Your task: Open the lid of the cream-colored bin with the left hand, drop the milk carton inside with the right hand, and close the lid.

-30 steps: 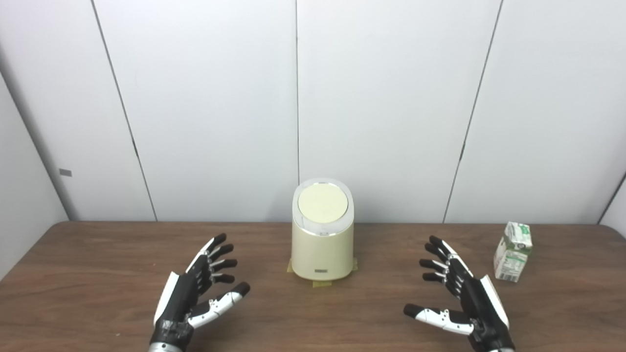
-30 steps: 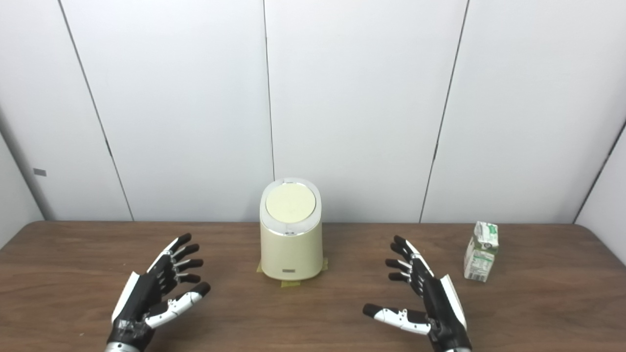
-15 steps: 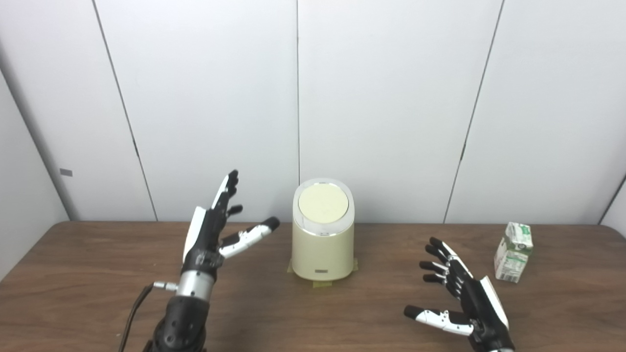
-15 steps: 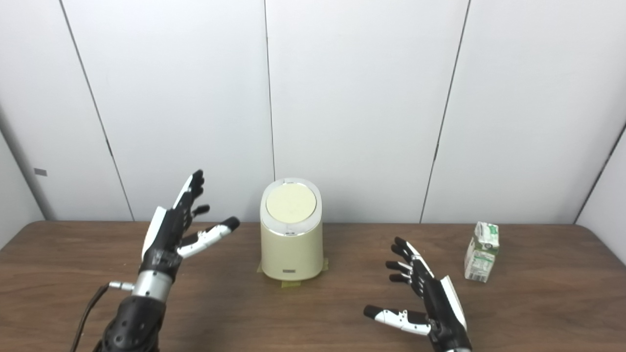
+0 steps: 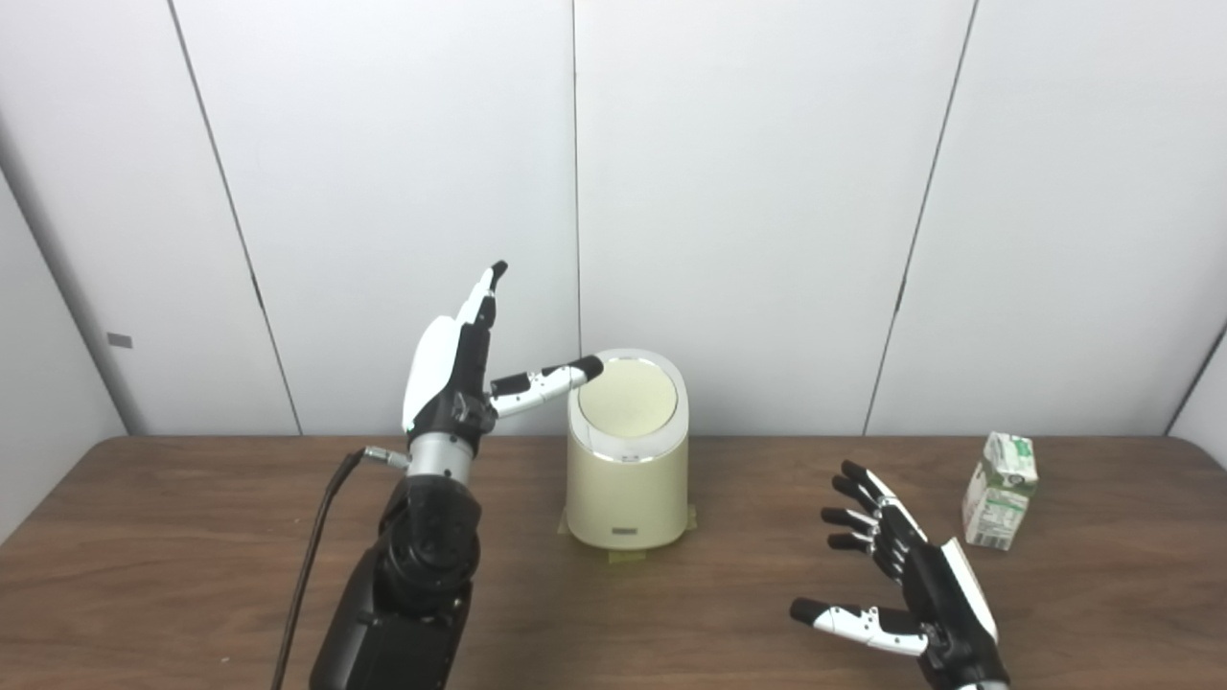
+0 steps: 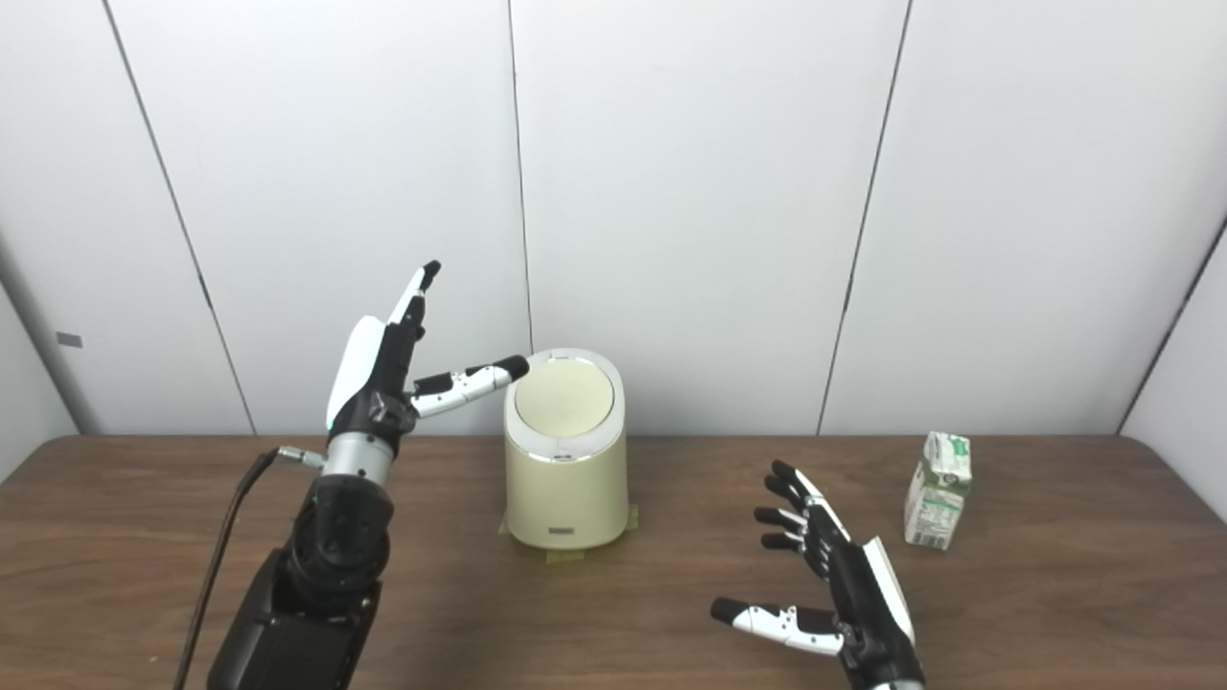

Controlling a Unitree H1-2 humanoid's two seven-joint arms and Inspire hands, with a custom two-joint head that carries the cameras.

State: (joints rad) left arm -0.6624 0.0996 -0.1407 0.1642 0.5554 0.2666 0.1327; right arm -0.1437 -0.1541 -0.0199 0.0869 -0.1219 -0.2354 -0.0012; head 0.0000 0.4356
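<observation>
Nothing done yet: lid (image 5: 631,397) shut on the bin (image 5: 627,489) at frame centre, left hand (image 5: 458,383) empty with fingers together and thumb tip at the lid's left rim, right hand (image 5: 909,585) splayed empty lower right, carton (image 5: 1001,490) untouched upright at right.

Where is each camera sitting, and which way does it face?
Left eye view: on the head, facing forward and down at the table; both arms show.
Right eye view: beside it, a little to the right, same aim, same arms.
Shared: cream bin, milk carton, open left robot hand and right robot hand.
</observation>
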